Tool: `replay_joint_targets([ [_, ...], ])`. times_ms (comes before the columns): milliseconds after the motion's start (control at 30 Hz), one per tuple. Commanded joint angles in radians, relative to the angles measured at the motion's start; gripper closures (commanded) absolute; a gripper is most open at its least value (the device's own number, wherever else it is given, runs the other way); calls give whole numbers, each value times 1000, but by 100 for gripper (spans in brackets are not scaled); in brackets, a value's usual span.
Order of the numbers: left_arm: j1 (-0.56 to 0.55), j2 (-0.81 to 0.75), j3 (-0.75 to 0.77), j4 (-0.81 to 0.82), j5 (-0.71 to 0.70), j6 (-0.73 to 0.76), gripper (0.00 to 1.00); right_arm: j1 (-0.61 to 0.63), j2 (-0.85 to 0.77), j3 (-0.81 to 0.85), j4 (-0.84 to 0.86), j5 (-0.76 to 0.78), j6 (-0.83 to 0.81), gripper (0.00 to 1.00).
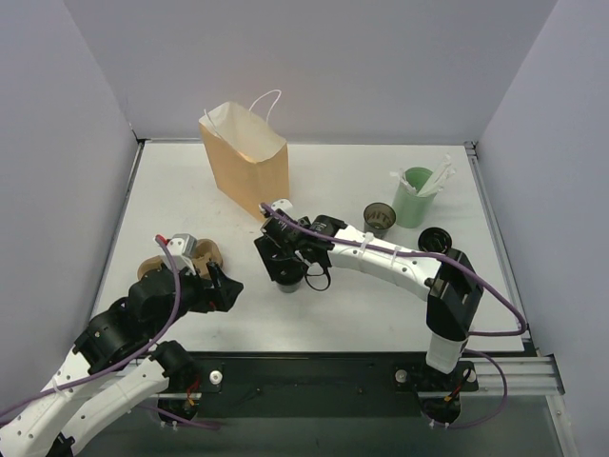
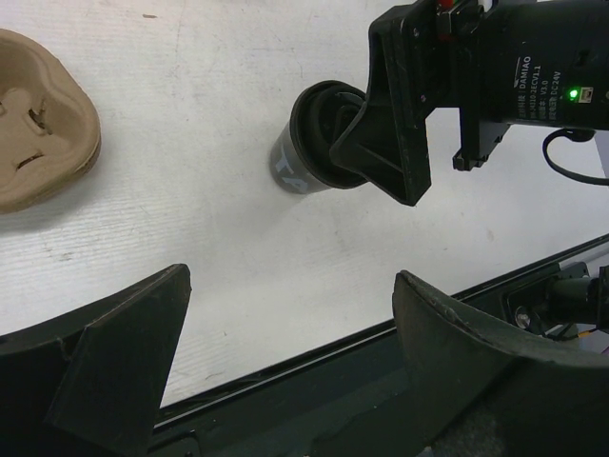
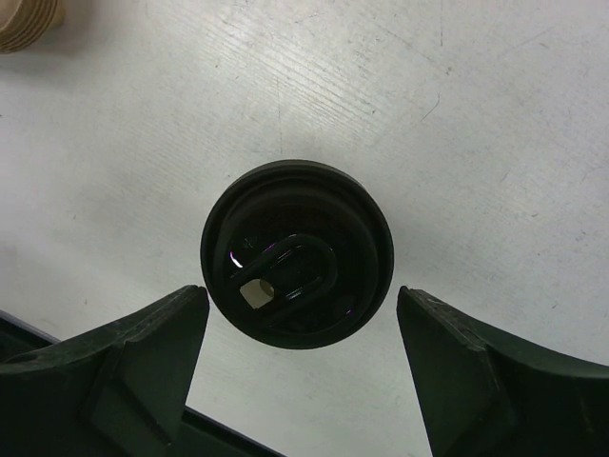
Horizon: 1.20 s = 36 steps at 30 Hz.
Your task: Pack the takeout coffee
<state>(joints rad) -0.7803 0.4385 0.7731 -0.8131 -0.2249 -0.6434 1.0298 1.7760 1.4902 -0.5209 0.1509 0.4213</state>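
The small dark cylindrical coffee cup with the round black plastic lid (image 3: 297, 252) stands upright on the white desk (image 1: 171, 200), just in front of the tall tan paper bag (image 1: 245, 157), its long axis vertical. Your right pincer (image 3: 303, 314) hangs directly over it, spread, one jaw on each side of the lid with a gap showing at both, so nothing is pinched. The cup lies straight below and between those jaws, and the right arm is plainly the nearer one. Your left pincer (image 2: 290, 290) is spread wide and holds nothing, off to the side by the brown moulded-pulp tray (image 2: 38, 114). From above, the right pincer covers most of the cup. You cannot tell how far its fingers reach below the lid rim.
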Motion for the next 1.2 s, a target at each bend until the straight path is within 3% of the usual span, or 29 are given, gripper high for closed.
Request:
replay_joint_targets([
  [0,-8,-12,32,-3,-17,-6,3,15,-20,45,-34,-13,-21,17],
  [700,-17,-9,35,-6,-25,-7,3,12,72,71,-36,-13,-36,15],
  [800,-19,-11,35,-6,-27,-7,3,12,82,68,-36,-10,-36,18],
  [1033,-20,-17,35,-8,-31,-9,3,0,62,25,-44,16,-16,35],
  [1167,-20,-18,35,-8,-33,-7,3,-20,7,-25,-57,30,7,37],
])
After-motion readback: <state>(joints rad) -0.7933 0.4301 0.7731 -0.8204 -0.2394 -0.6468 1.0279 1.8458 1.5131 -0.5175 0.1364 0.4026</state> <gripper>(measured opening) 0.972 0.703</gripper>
